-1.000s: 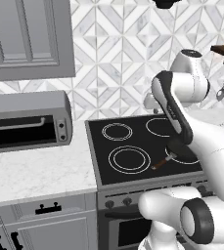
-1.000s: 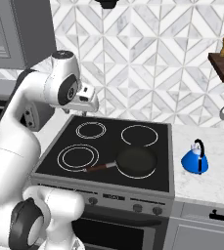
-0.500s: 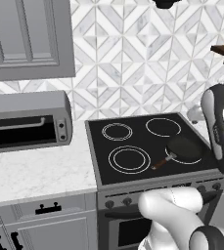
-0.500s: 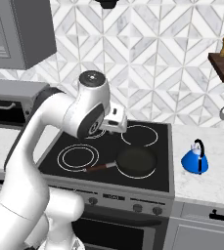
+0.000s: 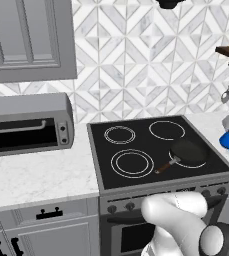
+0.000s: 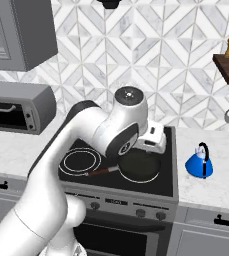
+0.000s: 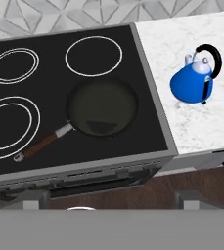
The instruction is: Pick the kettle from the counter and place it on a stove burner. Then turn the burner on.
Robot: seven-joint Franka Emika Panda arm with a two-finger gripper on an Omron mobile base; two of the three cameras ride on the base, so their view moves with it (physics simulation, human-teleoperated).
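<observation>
Kettle [image 7: 195, 80] sits upright on the tabletop [image 7: 191, 127] right of the stove, untouched; tool [image 6: 152, 140] hangs over the stove with its jaws spread wide, holding nothing. Frying pan [image 7: 102, 107] covers the front-right ring, so the big double-ring burner [image 7: 6, 128] front-left looks like the target. Risk: a long carry across the pan could clip it, or a poor handle grasp tips the kettle.

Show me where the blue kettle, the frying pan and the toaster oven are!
kettle [image 7: 191, 85], hand view, on its round blue body.
pan [image 7: 102, 107], hand view, middle of its dark bowl.
toaster oven [image 5: 28, 106], left base view, on its grey top.
</observation>
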